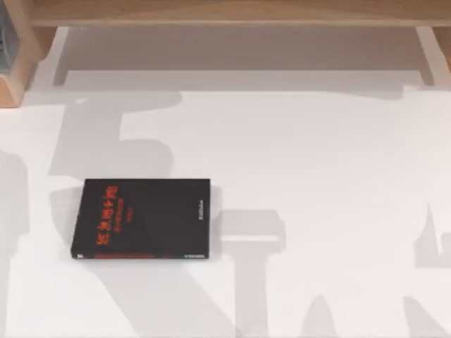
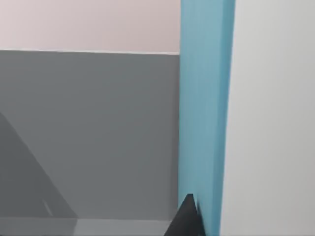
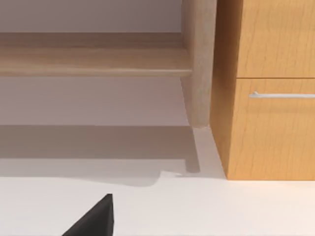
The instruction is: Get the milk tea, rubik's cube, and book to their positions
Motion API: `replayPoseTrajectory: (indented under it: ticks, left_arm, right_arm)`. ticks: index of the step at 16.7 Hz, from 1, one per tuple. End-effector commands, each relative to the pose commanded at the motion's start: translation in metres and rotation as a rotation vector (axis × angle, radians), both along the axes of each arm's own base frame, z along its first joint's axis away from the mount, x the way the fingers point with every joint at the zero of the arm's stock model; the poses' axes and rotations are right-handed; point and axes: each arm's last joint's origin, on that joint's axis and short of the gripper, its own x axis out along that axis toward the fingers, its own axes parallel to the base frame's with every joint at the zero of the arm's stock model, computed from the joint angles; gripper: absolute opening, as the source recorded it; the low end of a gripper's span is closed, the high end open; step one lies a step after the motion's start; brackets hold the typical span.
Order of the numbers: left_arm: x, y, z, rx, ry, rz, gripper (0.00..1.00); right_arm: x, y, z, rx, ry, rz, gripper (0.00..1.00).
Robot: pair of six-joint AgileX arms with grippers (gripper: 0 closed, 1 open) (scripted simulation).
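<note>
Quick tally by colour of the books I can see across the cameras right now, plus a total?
Black with red lettering: 1, the black book lying flat on the white table, toward its left side in the top view.
Light blue: 1, the book close against the left wrist camera, beside the left gripper's finger.
Total: 2 books.

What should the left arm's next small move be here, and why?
Probably ease the blue book on toward its spot: the left wrist view shows it upright against a dark fingertip, apparently held. The black book lies flat on the table.
</note>
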Motion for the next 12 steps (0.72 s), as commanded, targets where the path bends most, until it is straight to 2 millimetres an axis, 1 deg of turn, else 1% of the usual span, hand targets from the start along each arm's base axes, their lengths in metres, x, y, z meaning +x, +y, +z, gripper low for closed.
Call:
replayPoseTrajectory:
  ticks: [2, 6, 10, 12]
  left_arm:
    - [-0.001, 0.001, 0.002, 0.002, -0.002, 0.003, 0.00]
    - [-0.010, 0.001, 0.010, 0.002, -0.002, 0.003, 0.00]
    - [-0.009, 0.000, 0.010, 0.004, -0.002, -0.001, 0.00]
    - [-0.013, -0.002, 0.016, 0.017, -0.017, 0.016, 0.00]
  right_arm:
    - [0.000, 0.000, 0.000, 0.000, 0.000, 0.000, 1.00]
    - [0.000, 0.000, 0.000, 0.000, 0.000, 0.000, 1.00]
    - [0.000, 0.000, 0.000, 0.000, 0.000, 0.000, 1.00]
    - [0.000, 0.000, 0.000, 0.000, 0.000, 0.000, 1.00]
